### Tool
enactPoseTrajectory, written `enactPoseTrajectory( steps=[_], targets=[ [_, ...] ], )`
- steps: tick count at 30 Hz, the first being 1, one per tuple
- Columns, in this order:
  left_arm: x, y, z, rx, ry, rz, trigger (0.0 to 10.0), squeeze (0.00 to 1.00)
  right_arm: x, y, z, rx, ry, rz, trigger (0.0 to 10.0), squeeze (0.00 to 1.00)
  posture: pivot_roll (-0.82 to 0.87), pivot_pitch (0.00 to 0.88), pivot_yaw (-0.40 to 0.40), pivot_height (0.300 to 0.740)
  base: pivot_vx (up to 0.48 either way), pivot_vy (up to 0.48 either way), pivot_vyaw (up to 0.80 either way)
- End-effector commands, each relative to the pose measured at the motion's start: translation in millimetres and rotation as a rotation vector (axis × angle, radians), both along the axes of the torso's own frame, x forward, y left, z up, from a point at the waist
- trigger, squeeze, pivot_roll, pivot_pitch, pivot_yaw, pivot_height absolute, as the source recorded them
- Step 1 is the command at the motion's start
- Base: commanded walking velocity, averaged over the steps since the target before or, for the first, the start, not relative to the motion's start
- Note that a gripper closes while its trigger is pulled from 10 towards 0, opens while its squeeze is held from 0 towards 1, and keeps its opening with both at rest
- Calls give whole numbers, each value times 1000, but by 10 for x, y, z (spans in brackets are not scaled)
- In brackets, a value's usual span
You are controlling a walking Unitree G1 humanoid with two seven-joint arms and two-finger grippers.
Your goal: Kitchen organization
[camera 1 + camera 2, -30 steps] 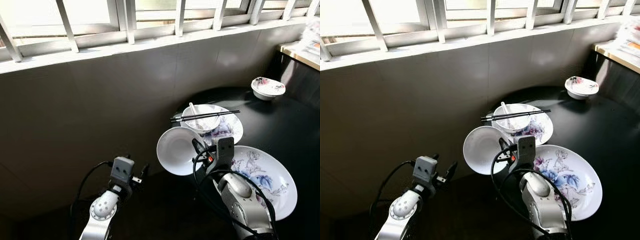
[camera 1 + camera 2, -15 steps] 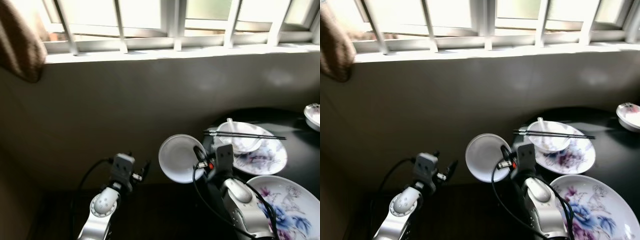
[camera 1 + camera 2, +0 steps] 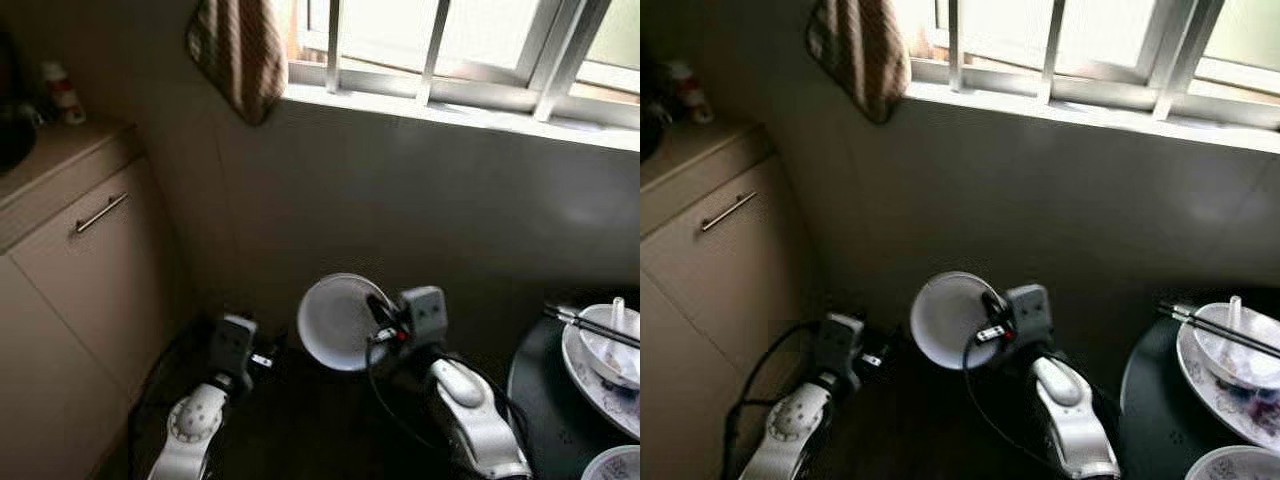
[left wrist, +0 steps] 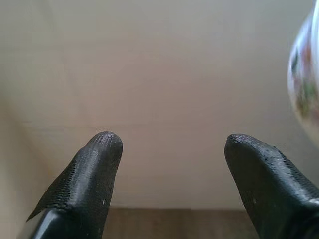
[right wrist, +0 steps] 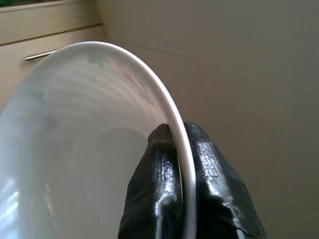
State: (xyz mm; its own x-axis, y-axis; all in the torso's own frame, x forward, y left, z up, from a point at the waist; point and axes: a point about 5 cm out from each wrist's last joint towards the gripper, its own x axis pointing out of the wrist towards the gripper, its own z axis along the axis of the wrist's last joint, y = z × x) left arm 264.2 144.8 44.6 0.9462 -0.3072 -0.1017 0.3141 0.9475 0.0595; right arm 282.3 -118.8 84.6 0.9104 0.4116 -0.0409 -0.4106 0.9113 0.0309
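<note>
A: Status near the body? Right gripper (image 5: 180, 164) is seen clamped on the rim of the white bowl (image 3: 340, 322), one finger inside the wall, one outside. The bowl is held tilted on edge, in the air ahead of the arm. Left gripper (image 4: 172, 159) is spread wide, nothing between the fingers, pointed at a plain beige panel.

B: What has changed?

A: The whole view has been swung left over the last second. The black table (image 3: 545, 400) with the dishes, central a second ago, is now pushed to the right edge. A beige cabinet (image 3: 70, 260) with a bar handle (image 3: 101, 212) has been brought into view on the left. The bowl's hold looks unaltered.

B: Meaning?

A: Judged as a carry: bowl lifted off the table, likely being taken toward the counter side.

B: Unclear items?

A: Floral plate (image 3: 1230, 385), small bowl (image 3: 1238, 355) and chopsticks (image 3: 1215, 330) are cropped by the frame. A striped cloth (image 3: 235, 50) at the barred window (image 3: 450, 45) is cut off at the top. Countertop objects at far left are too dark to identify.
</note>
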Motion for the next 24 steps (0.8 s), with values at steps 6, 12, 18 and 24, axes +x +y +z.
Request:
enactPoseTrajectory(
  steps=[6,12,18,24],
  targets=[
    [-13,-75,14,-14,-15,-22,10000,0,26,-148,-10,11,0,-80,0,0,-25,0,-8,740,0,0,800],
    [0,-85,25,-8,-20,-20,10000,0,62,-178,5,32,2,-108,0,0,-17,0,-16,740,0,0,70],
    [17,-79,23,9,-16,-9,10000,0,96,-167,55,20,-33,-101,0,0,-13,0,-22,740,0,0,0],
    [23,-61,37,24,-31,16,10000,0,107,-156,101,-7,-68,-94,0,0,-13,0,-22,740,0,0,800]
  ],
)
